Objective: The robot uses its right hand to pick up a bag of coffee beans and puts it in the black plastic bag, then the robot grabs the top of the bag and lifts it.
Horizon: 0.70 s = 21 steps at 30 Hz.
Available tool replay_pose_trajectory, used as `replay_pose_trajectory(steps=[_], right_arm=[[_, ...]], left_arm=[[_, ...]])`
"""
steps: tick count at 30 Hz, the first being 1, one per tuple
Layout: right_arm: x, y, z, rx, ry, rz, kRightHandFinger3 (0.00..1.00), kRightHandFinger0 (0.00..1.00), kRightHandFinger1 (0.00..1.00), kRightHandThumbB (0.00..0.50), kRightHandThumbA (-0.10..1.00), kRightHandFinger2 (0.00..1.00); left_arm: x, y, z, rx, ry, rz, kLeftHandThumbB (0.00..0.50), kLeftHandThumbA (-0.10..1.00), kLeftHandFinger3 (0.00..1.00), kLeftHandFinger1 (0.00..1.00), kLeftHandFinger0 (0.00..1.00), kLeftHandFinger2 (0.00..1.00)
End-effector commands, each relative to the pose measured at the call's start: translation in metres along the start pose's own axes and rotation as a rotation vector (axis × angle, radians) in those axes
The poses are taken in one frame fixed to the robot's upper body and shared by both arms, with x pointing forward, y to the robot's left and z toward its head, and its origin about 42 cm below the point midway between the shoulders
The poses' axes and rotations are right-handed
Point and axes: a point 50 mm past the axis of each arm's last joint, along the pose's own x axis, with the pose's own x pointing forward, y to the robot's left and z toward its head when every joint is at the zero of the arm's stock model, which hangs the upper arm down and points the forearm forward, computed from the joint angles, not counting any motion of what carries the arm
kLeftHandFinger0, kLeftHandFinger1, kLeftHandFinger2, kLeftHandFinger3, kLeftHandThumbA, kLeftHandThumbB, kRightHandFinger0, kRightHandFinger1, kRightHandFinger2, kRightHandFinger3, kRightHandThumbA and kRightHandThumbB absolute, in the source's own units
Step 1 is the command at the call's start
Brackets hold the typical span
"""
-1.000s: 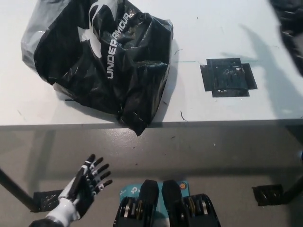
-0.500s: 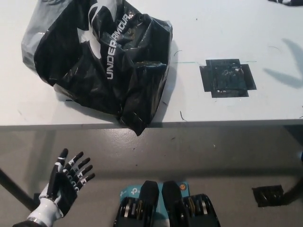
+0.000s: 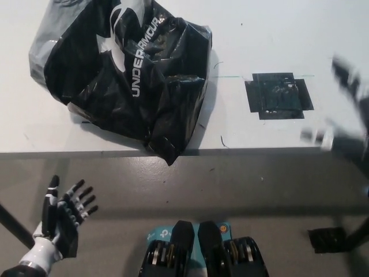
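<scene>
Lying crumpled on the white table (image 3: 277, 34), the black plastic bag (image 3: 124, 75) takes up the table's left part, reaching from the far edge down to the near edge, where one glossy corner of it hangs just over the rim. White lettering and a white logo run across its upper face, and a grey, shiny fold shows along its left side. No bag of coffee beans can be made out; whether one is inside the black bag cannot be told. To the right of the bag, well apart from it and nearer the table's right side, a square patch of black tape (image 3: 278, 96) is stuck flat on the tabletop. The black right hand (image 3: 351, 109) shows at the right edge of the table as a blurred shape, over the near right part of the tabletop; it is open and holds nothing. The left hand (image 3: 60, 216) rests below the table's near edge, at the lower left over the grey floor (image 3: 230, 190), palm showing, fingers spread and holding nothing.
</scene>
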Motion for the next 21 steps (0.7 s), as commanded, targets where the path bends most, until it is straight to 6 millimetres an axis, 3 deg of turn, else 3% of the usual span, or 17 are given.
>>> replay_pose_trajectory(steps=[1,5,7,8,9,21], right_arm=[[-0.060,0.009,-0.043,0.082,-0.246,-0.298,1.00,1.00,1.00,0.070,1.00,1.00],[-0.060,0.027,-0.092,0.134,-0.094,-0.307,1.00,1.00,1.00,0.101,1.00,1.00],[-0.064,0.035,-0.102,0.150,-0.065,-0.310,1.00,1.00,1.00,0.115,1.00,1.00],[-0.066,0.042,-0.111,0.156,-0.044,-0.306,1.00,1.00,1.00,0.108,1.00,1.00],[-0.067,0.048,-0.120,0.156,-0.019,-0.294,1.00,1.00,1.00,0.069,1.00,1.00],[-0.077,0.065,-0.142,0.178,0.054,-0.248,1.00,1.00,1.00,0.083,0.97,1.00]], left_arm=[[0.007,0.049,0.040,0.355,-0.286,0.128,0.132,0.96,1.00,1.00,1.00,1.00],[0.004,0.050,0.024,0.352,-0.244,0.153,0.146,1.00,1.00,1.00,1.00,1.00],[-0.001,0.051,0.018,0.349,-0.238,0.158,0.140,1.00,1.00,1.00,1.00,1.00],[-0.002,0.052,0.013,0.334,-0.232,0.164,0.147,1.00,1.00,1.00,1.00,1.00],[-0.002,0.053,0.008,0.317,-0.217,0.171,0.149,1.00,1.00,1.00,1.00,1.00],[-0.024,0.049,-0.022,0.344,-0.134,0.165,0.144,0.97,1.00,1.00,1.00,1.00]])
